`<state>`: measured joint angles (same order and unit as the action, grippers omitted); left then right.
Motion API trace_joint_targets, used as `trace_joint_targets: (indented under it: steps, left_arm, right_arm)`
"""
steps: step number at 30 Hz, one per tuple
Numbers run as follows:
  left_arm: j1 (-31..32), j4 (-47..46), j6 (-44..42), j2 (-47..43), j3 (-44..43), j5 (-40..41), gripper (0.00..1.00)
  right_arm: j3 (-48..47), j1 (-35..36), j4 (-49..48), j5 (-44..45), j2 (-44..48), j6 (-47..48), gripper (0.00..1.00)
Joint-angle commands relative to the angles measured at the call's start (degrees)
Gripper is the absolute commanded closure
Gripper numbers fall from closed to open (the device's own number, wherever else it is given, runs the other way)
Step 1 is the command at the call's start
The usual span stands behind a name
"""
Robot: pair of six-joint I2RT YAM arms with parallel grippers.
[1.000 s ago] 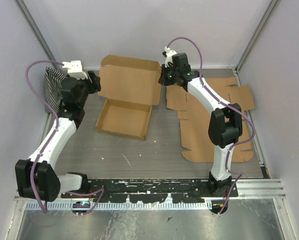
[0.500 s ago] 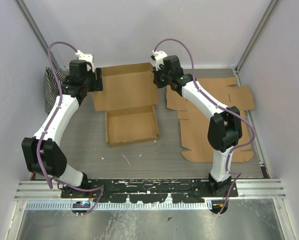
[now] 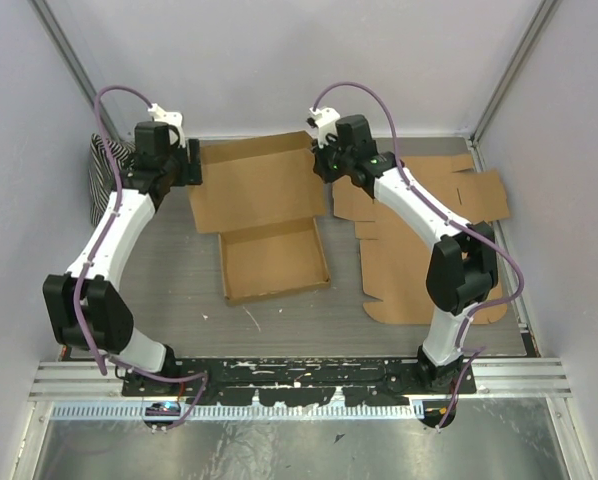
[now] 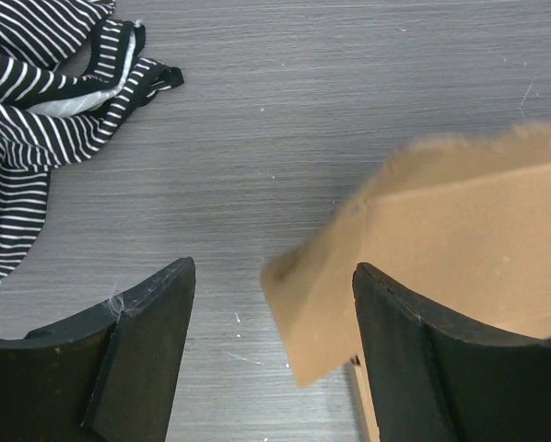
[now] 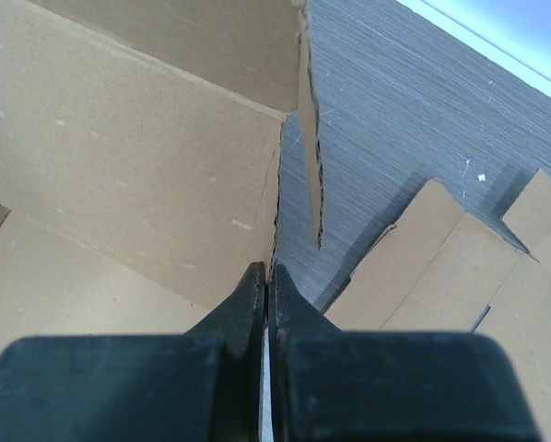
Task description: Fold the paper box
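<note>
The grey wood-grain table [image 3: 279, 320] carries three things. An open box [image 3: 269, 215] lies near the middle, tray toward the arms and lid toward the back wall. Flat cardboard blanks [image 3: 419, 250] (overlapping one another) cover the right side, just beside the box. A striped cloth [image 3: 104, 175] sits bunched at the far left.

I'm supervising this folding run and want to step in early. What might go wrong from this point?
1. The left gripper stands open with the lid flap close beside one finger, not centred; closing may crumple or miss it.
2. The right gripper is shut at the right edge of the lid of the paper box; moving it alone might skew the box.
3. The striped cloth lies near the left gripper and might snag.
</note>
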<state>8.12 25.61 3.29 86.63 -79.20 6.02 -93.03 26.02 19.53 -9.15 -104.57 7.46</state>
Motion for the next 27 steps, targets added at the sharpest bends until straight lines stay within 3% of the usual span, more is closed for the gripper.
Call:
trace_joint_targets:
  steps: [1,8,14,18,23,25,27]
  left_arm:
    - [-1.99,-3.17,-0.6,2.59,-0.13,-4.44,0.24]
    - [-3.37,-2.01,0.78,4.25,-0.87,-12.31,0.28]
    - [-3.37,1.61,2.35,4.36,-1.8,-18.47,0.38]
    - [-3.35,2.46,2.48,4.31,-1.81,-19.5,0.4]
    - [-3.37,7.48,3.63,5.46,-5.41,-21.26,0.64]
    - [-3.37,9.53,4.19,5.92,-6.98,-22.51,0.79]
    - [-3.37,11.01,4.32,6.32,-8.28,-23.72,0.89]
  right_arm:
    - [0.09,-0.07,0.38,-2.41,4.0,2.39,0.99]
    - [-0.53,-0.27,1.24,-2.98,4.08,2.3,0.99]
    - [-1.83,-0.52,2.16,-2.71,3.18,1.21,0.99]
    - [-2.1,-0.59,2.25,-2.75,2.83,0.66,0.99]
    - [-3.37,-0.7,3.31,-2.38,2.18,-0.85,0.99]
    - [-4.71,-0.7,4.69,-2.68,1.51,-2.16,0.99]
    - [-6.1,-0.69,6.33,-3.82,1.08,-3.34,0.94]
